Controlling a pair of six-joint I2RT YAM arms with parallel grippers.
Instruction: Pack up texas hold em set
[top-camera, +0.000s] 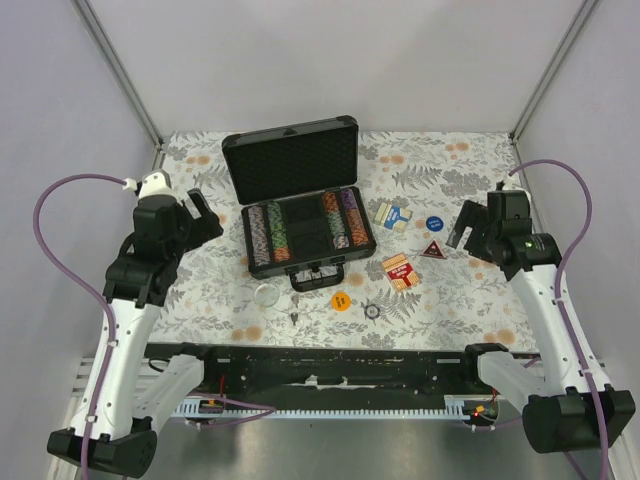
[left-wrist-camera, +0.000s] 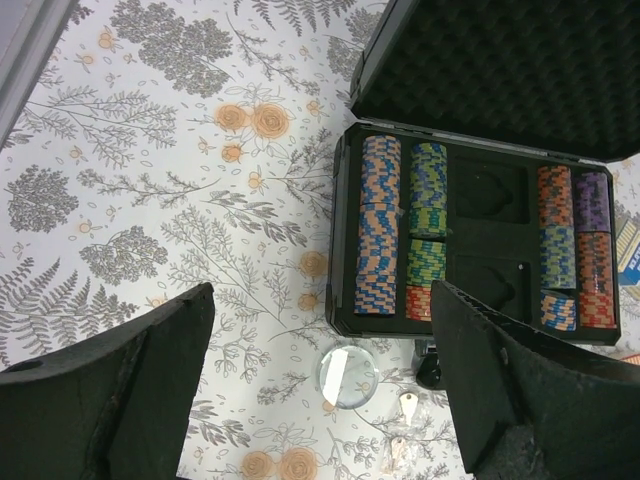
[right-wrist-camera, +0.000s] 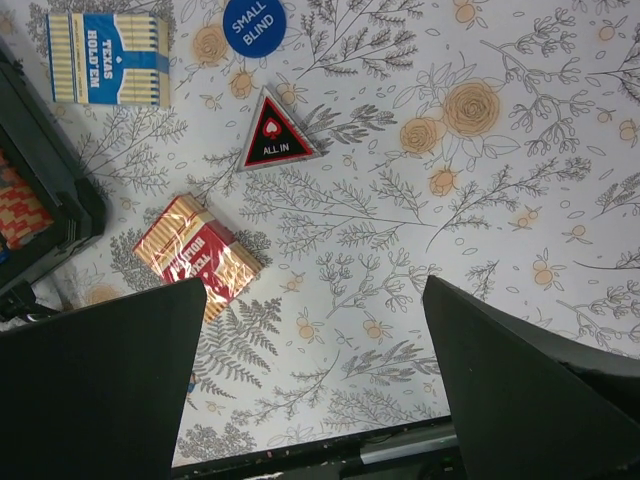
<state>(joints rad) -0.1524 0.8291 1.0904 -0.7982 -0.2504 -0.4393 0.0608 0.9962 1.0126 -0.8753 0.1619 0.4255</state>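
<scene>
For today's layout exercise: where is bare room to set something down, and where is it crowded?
Free: between the case and the left pincer; the cloth right of the red deck. Crowded: right of the case, around the blue deck and triangle marker; and before its handle.

Floral-print tabletop (top-camera: 450, 300); plain pale grey walls (top-camera: 330, 60), metal corner posts (top-camera: 120, 70), even light

Open chip case (top-camera: 290, 165); red deck (top-camera: 400, 271) and blue button (top-camera: 434, 224) near it
</scene>
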